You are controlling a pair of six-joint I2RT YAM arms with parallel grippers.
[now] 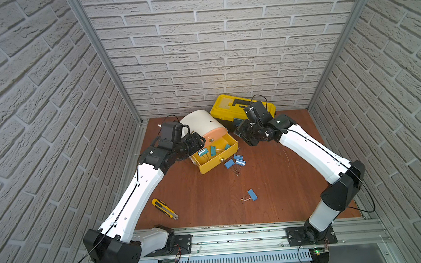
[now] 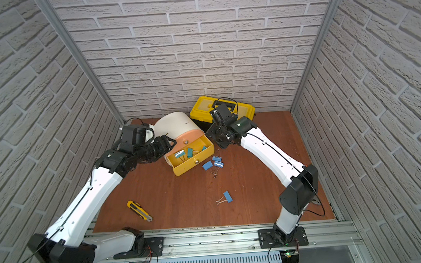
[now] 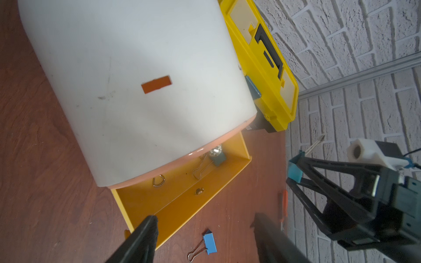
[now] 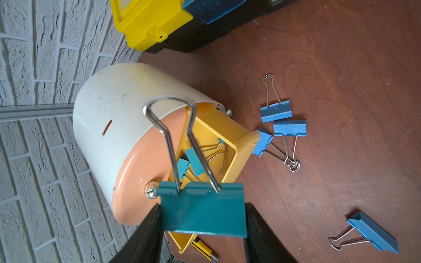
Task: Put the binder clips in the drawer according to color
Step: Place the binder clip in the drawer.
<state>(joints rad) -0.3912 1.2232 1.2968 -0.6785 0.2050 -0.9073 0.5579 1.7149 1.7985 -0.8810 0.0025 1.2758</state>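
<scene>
The white drum-shaped cabinet (image 1: 198,122) stands at the back with its yellow drawer (image 1: 212,164) pulled out. Three teal binder clips (image 1: 213,150) lie inside. My right gripper (image 4: 202,209) is shut on another teal binder clip (image 4: 205,214), wire handles pointing away, just right of the drawer in both top views. My left gripper (image 3: 205,220) hovers open and holding nothing over the drawer's left end (image 3: 182,200). Three blue binder clips (image 1: 235,161) lie on the table against the drawer's front corner. One more blue clip (image 1: 252,194) lies nearer the front.
A yellow-black toolbox (image 1: 230,107) stands behind the cabinet, close to my right wrist. A yellow-black utility knife (image 1: 164,209) lies at the front left beside my left forearm. Brick walls close in three sides.
</scene>
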